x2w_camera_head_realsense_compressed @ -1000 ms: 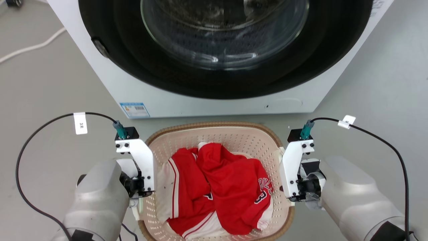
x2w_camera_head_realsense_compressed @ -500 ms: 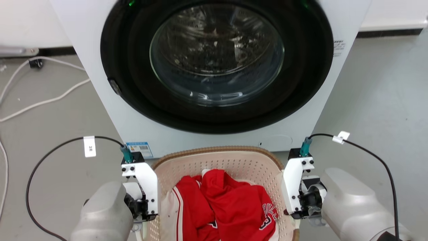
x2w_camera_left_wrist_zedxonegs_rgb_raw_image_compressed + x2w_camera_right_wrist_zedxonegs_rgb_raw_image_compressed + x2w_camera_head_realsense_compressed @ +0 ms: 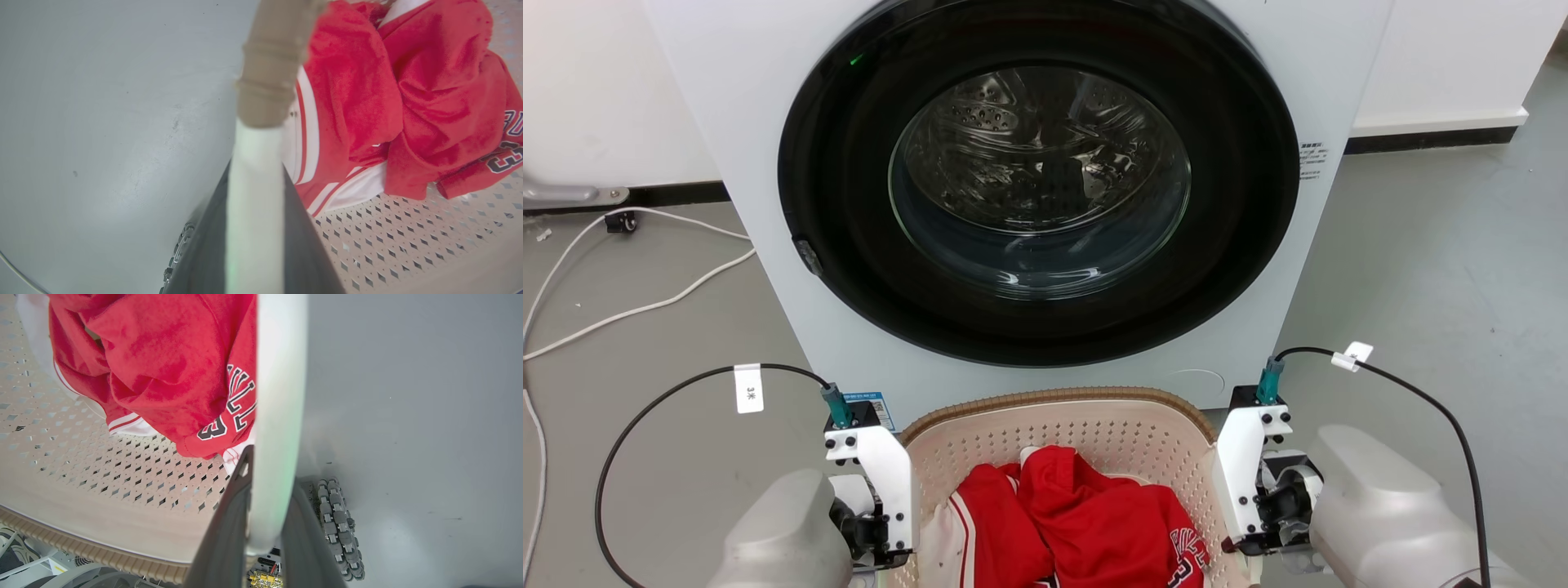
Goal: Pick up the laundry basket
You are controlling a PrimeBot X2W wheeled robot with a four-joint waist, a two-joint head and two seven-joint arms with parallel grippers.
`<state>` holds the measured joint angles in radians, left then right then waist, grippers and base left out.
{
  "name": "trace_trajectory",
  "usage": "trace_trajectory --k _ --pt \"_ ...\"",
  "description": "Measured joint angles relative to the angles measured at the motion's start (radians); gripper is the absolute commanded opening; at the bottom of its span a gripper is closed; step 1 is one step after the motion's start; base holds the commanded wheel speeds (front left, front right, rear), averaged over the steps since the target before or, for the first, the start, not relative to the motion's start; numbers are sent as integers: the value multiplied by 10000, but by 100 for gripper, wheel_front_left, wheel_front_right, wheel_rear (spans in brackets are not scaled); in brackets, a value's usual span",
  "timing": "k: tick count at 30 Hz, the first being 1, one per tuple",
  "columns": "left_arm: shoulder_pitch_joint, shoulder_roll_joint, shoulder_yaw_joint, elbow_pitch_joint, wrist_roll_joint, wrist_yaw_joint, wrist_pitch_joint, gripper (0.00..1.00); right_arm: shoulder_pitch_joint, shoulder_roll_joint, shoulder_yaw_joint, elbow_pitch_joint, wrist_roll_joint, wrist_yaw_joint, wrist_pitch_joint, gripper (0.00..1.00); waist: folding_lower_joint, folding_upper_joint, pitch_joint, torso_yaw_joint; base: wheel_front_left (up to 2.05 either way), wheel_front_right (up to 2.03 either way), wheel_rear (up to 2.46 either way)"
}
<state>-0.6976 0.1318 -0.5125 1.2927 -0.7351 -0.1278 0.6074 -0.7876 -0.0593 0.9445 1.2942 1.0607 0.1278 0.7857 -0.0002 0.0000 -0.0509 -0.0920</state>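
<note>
The laundry basket (image 3: 1054, 402), cream with perforated walls and a brown woven rim, hangs between my two arms in front of the washing machine. A red and white jersey (image 3: 1094, 523) lies inside it. In the head view my left gripper (image 3: 882, 559) is at the basket's left side and my right gripper (image 3: 1241, 545) at its right side. In the left wrist view the left gripper (image 3: 255, 175) is shut on a white side handle (image 3: 253, 147) beside the basket wall (image 3: 408, 245). The right gripper (image 3: 269, 473) is shut on the other white handle (image 3: 280, 396), next to the basket wall (image 3: 102, 469).
A white front-loading washing machine (image 3: 727, 122) with a closed dark round door (image 3: 1045, 212) stands just beyond the basket. White cables (image 3: 629, 310) trail over the grey floor at the left. A roller wheel (image 3: 337, 526) of my base sits below the right handle.
The head camera has risen, so more of the machine and the wall behind it shows. The basket's far rim now overlaps the machine's lower front. Both grippers still hold the handles.
</note>
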Motion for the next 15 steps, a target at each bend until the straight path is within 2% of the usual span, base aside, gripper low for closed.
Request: trace_trajectory --k 15 --pt "204 -58 -157 12 -351 4 201 0 99 -19 -42 8 -138 0 113 0 1 0 -125 90 0 0 0"
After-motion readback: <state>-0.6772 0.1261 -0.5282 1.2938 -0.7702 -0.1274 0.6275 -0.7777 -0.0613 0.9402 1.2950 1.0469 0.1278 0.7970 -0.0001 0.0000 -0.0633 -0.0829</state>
